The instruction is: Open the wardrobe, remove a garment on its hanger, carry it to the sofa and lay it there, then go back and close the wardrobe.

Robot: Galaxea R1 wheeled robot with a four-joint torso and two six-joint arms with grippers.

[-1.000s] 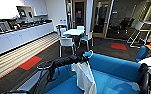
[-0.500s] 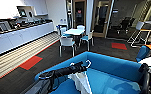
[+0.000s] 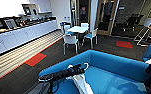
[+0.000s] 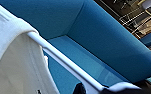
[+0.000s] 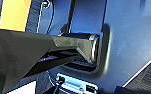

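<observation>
Head view: left arm [image 3: 62, 74] reaches in from the left over the near corner of the blue sofa [image 3: 116, 65], and the left gripper [image 3: 79, 70] is clamped on the white hanger [image 3: 86, 66], whose hook curls just past the gripper tip. White garment [image 3: 79, 83] hangs from it, draping down over the sofa's front edge and seat, lower part cut off by the frame edge. Sofa seat holds nothing else that can be made out. Behind the sofa: small white table [image 3: 77, 29] with white-and-blue chairs [image 3: 70, 41] around it, red floor patches [image 3: 35, 59], long white counter [image 3: 21, 35] along the left wall with dark clutter on top, too blurred to name. Dark robot part at the right frame edge, unclear which. Left wrist view: hanger's white bar [image 4: 66, 62] runs diagonally across, garment's fabric [image 4: 13, 57] draped over its shoulder end, blue sofa back and seat corner behind; gripper fingers themselves hard to make out here. Right wrist view: dark arm link and blue robot body panel close up; right gripper fingers can't be told, open or closed unclear. Wardrobe not identifiable here.
</observation>
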